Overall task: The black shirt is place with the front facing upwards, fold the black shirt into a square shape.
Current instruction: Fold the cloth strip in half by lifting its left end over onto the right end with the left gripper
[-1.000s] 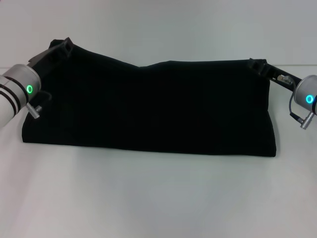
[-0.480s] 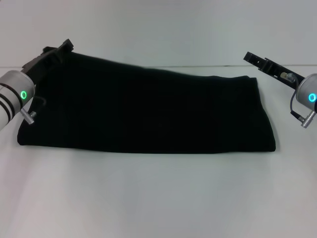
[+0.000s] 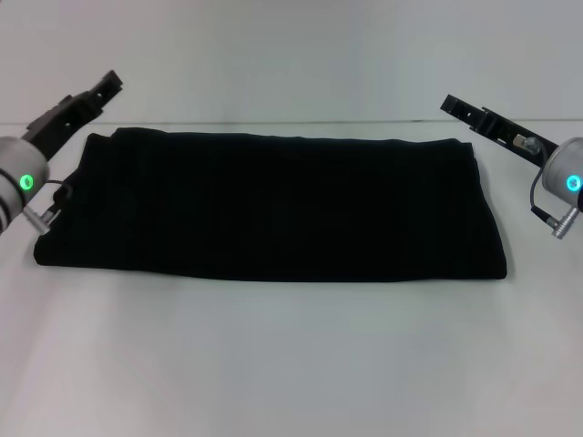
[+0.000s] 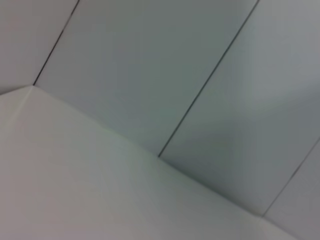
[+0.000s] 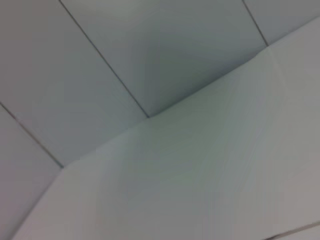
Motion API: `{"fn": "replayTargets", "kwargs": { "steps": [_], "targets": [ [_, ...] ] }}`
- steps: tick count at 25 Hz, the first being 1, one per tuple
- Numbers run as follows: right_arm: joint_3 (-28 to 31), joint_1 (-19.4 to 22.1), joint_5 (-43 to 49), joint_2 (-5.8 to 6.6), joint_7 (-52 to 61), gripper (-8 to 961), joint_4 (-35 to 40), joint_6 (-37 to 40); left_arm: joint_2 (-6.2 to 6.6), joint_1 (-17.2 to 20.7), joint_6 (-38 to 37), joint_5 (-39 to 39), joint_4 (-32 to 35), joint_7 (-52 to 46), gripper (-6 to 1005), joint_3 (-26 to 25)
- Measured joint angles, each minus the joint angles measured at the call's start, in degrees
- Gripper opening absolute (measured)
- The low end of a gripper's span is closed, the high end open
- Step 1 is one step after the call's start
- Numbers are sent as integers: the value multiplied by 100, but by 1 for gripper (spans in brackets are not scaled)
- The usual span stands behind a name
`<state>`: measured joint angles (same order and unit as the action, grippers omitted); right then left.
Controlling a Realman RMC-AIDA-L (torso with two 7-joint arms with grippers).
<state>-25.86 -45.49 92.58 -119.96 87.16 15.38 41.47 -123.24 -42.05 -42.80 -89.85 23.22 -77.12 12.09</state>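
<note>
The black shirt (image 3: 273, 205) lies flat on the white table (image 3: 291, 364) in the head view, folded into a wide rectangle with its fold along the near edge. No letters or label show. My left gripper (image 3: 107, 82) is lifted just beyond the shirt's far left corner, open and empty, clear of the cloth. My right gripper (image 3: 449, 102) is lifted just beyond the far right corner, also open and empty. Both wrist views show only the table and wall, not the shirt.
A pale panelled wall (image 3: 291, 55) rises behind the table's far edge. It also shows in the left wrist view (image 4: 200, 75) and in the right wrist view (image 5: 125, 50). White tabletop lies in front of the shirt.
The left gripper has let go of the shirt's far left corner and moved out to the left. That raised edge has dropped flat. The right gripper let go earlier and has hardly moved since.
</note>
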Motion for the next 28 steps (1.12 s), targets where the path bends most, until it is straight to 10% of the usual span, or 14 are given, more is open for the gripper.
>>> {"fn": "replayTargets", "kwargs": {
  "steps": [15,28],
  "targets": [
    [-2387,1048,519,36,-1361,768,929,2778,282,1570,-2864,-1448,1190,-4635,887,185],
    [-2969,1376,639,-3,-2668,767,724,2987,276,2260,-3798,-2638,1610,-6725,887,-326]
  ]
}}
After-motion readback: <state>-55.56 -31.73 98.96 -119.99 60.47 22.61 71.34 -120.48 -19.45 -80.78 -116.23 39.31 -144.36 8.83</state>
